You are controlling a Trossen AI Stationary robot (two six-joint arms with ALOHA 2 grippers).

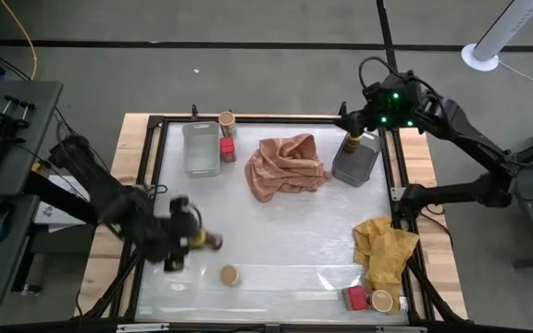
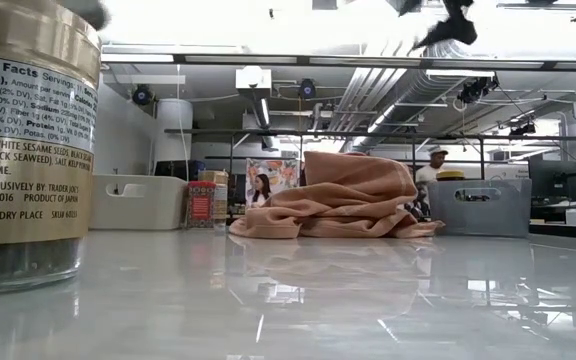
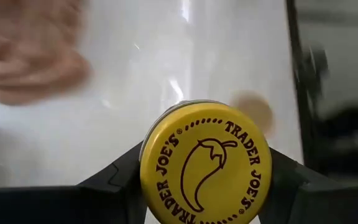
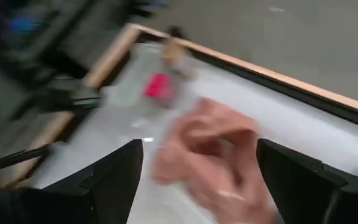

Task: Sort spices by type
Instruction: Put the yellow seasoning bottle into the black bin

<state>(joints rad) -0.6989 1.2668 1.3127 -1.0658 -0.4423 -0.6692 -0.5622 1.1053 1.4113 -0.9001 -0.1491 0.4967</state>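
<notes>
Your left gripper (image 3: 205,186) sits near the front left of the tabletop (image 1: 276,231), and its jaws are clamped on either side of a yellow-lidded jar (image 3: 206,163); the left wrist view looks straight at the lid with a dark finger pressed against each side, and in the high view the jar (image 1: 207,241) pokes out sideways from the gripper (image 1: 191,240) toward the middle of the tabletop. Just in front of it a tan-lidded jar (image 1: 229,274) stands alone on the white surface. Your right gripper (image 4: 197,180) hangs above the back right of the tabletop, over the grey tray (image 1: 355,162), with its jaws standing wide apart and nothing between them; a second yellow-lidded jar (image 1: 352,142) shows at that tray's back end beneath it. At the back left, you have a clear tray (image 1: 201,148), with another tan-lidded jar (image 1: 227,121) and a red box (image 1: 227,149) just beside its right edge. The pink cloth (image 1: 287,165) lies crumpled between the two trays. The yellow cloth (image 1: 384,250) is bunched along the right edge, and close to its front end sit a second red box (image 1: 356,298) and a third tan-lidded jar (image 1: 382,301), side by side. In the low view one labelled jar (image 2: 28,140) stands very near the camera, upright on the tabletop.
</notes>
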